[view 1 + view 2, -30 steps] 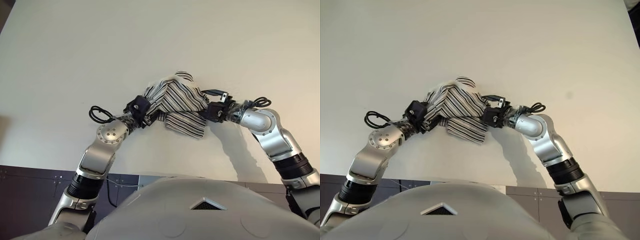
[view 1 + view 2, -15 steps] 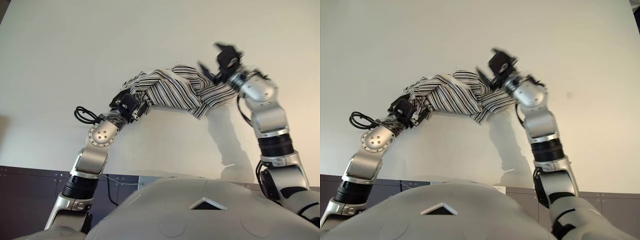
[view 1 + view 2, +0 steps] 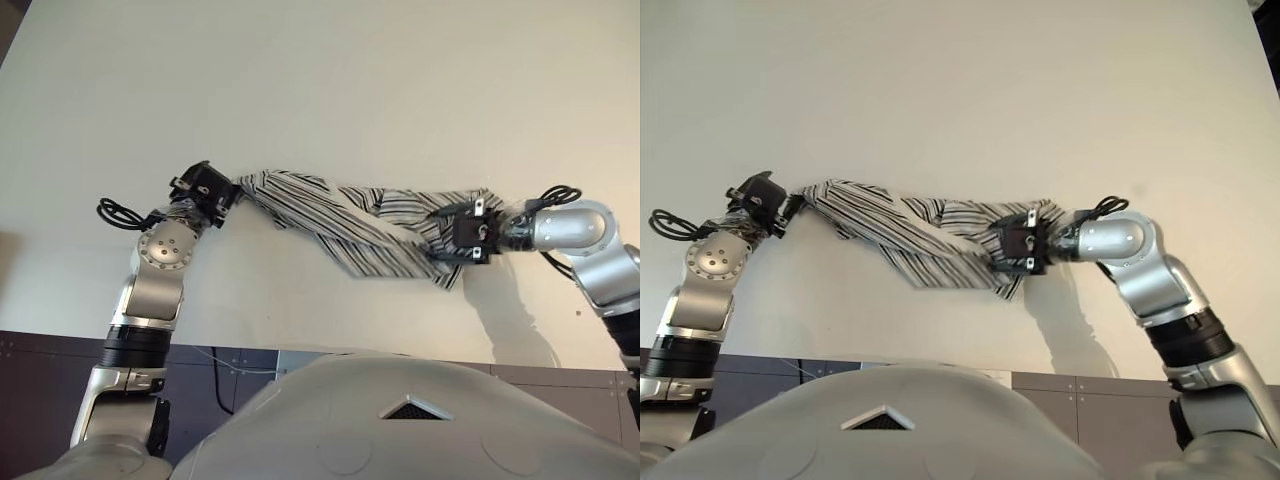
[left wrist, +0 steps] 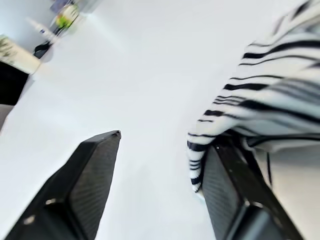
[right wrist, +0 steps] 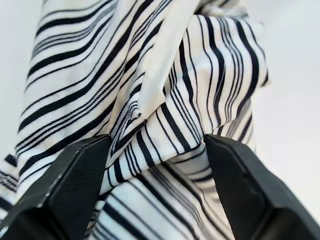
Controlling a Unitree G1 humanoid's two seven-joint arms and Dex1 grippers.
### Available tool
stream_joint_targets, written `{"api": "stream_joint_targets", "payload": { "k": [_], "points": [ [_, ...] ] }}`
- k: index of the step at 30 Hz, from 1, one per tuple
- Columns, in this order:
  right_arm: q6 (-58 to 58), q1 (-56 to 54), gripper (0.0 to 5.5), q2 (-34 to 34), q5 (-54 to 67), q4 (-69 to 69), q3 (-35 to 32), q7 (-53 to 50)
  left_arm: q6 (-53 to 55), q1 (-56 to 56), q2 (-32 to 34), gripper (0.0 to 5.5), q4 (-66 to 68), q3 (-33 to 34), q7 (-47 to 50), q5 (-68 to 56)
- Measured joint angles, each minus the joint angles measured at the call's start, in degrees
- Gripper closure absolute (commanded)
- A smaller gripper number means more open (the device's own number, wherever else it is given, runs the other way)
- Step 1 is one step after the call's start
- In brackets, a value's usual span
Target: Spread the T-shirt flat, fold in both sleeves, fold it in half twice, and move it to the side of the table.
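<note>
Currently the black-and-white striped T-shirt (image 3: 350,225) is strung out as a twisted, bunched band between the two grippers, over the white table (image 3: 400,80).

Left gripper (image 3: 205,190), at the band's left end: the wrist view shows its fingers (image 4: 90,185) set wide apart with bare table in the gap. The cloth edge lies against one finger only and is not pinched.

Right gripper (image 3: 465,232), at the band's right end: its fingers (image 5: 75,180) are clamped on a thick bunch of striped fabric that fills the gap and touches both.

A loose fold of the shirt spreads toward the robot beside the right gripper. Cannot tell whether the band touches the tabletop.
</note>
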Motion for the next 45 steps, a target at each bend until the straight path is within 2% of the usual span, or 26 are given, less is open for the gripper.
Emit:
{"api": "stream_joint_targets", "payload": {
  "k": [2,4,7,9,10,11,14,15,17,20,23,26,27,30,34,37,39,42,44,45],
  "points": [
    [0.6,-3.7,2.07,3.1,-3.0,6.6,-2.5,-8.4,-0.1,-0.5,-0.1,3.06,1.5,0.6,2.4,0.8],
    [5.6,-7.0,2.07,8.4,-2.3,10.5,-8.3,-17.1,1.3,-1.0,-0.1,3.06,4.6,4.0,9.0,4.1],
    [7.9,-5.9,2.07,10.9,1.1,8.1,-9.9,-16.8,-1.2,1.3,-1.8,3.06,3.2,11.9,14.8,1.9],
    [10.1,-6.0,2.07,14.0,2.9,6.8,-10.3,-17.7,-4.3,0.5,-3.7,3.06,-1.9,14.4,14.5,-2.3],
    [10.8,-6.7,2.07,16.4,3.3,6.5,-10.1,-18.7,-5.7,-1.0,-5.1,3.06,-5.7,13.8,11.6,-5.8],
    [11.2,-7.4,2.07,17.6,3.2,6.5,-9.7,-19.1,-6.0,-0.8,-5.7,3.06,-9.7,10.4,6.3,-9.4],
    [11.3,-8.2,2.07,19.1,1.8,6.8,-8.3,-19.9,-1.9,8.2,-5.2,3.06,-23.9,-0.8,-13.2,-23.9],
    [11.2,-8.2,2.07,19.1,0.8,7.7,-8.2,-20.7,0.4,9.5,-4.3,3.06,-26.0,1.2,-16.1,-29.1],
    [11.1,-8.6,2.07,20.1,-0.2,8.8,-8.2,-21.9,2.8,-0.7,-4.4,3.06,-16.8,9.3,-7.7,-27.7],
    [10.9,-9.6,2.07,21.4,-1.5,11.1,-7.1,-23.1,2.0,-13.4,-2.9,3.06,-0.9,10.7,1.6,-17.9],
    [9.5,-12.1,2.07,23.6,-2.6,13.7,-6.0,-23.9,-1.3,-22.9,-0.8,3.06,17.0,1.8,3.3,-4.8],
    [9.1,-12.1,2.07,24.7,-3.6,14.2,-5.8,-25.2,-6.6,-29.2,-0.8,3.06,31.4,-7.6,-5.7,2.1],
    [9.1,-11.9,2.07,24.8,-3.6,14.1,-5.7,-25.3,-7.7,-29.6,-0.3,3.06,31.3,-8.5,-7.9,2.4],
    [9.1,-9.9,2.07,25.0,-3.6,13.1,-5.9,-25.8,-9.1,-22.2,0.2,3.06,13.8,-7.9,-17.0,-6.1],
    [9.9,-6.9,2.07,24.9,-3.5,11.8,-7.1,-26.8,-3.1,-7.8,0.3,3.06,-11.0,-7.8,-24.9,-19.0],
    [13.1,-5.7,2.07,24.6,-0.1,8.0,-8.8,-24.1,2.5,3.0,3.8,3.06,-24.9,-5.9,-29.1,-26.3],
    [14.3,-7.7,2.07,24.8,2.2,7.1,-9.7,-22.4,2.4,-0.5,4.1,3.06,-21.8,-2.5,-25.0,-22.6],
    [14.1,-11.9,2.07,25.0,2.0,10.5,-10.0,-22.8,1.8,-14.0,1.7,3.06,-6.1,-0.7,-11.4,-12.6],
    [13.5,-13.9,2.07,25.4,0.9,12.7,-9.1,-23.1,-0.6,-22.4,1.0,3.06,7.1,-2.2,-4.9,-4.8],
    [13.3,-14.2,2.07,25.7,0.6,13.3,-8.7,-23.2,-1.6,-24.7,1.1,3.06,11.9,-4.9,-5.0,-1.7]
  ]
}}
